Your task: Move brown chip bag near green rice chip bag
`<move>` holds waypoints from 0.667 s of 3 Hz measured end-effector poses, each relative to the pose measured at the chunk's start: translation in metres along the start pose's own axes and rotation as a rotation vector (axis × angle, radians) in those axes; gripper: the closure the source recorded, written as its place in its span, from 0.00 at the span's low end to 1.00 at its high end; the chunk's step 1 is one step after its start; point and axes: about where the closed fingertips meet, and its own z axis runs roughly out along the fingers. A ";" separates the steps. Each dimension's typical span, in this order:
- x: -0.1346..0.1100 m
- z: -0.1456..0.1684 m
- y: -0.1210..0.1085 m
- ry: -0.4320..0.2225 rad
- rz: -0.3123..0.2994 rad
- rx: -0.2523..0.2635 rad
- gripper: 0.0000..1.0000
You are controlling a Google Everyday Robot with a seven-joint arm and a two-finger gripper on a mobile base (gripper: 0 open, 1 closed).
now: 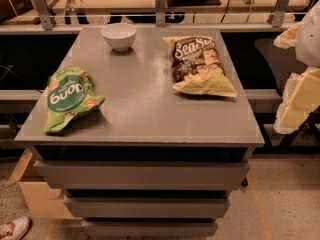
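On the table, "Sea" brown chip bag (201, 66)

At the right edge of the frame the gripper (299, 100) shows only as pale blocks, partly cut off. A shoe (11, 229) is cropped at lower left.

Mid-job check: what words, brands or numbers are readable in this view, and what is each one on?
"Sea Sa": white script on the brown chip bag; the rest of the word and the smaller print below are too blurred to read.
On the green rice chip bag: white letters in the round logo, not legible.
On the white bowl and table: none.
On the gripper, at the right edge beside the table: none readable.
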 end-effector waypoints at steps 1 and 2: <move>0.000 0.000 0.000 0.000 0.000 0.000 0.00; -0.003 0.018 -0.031 -0.045 0.042 0.033 0.00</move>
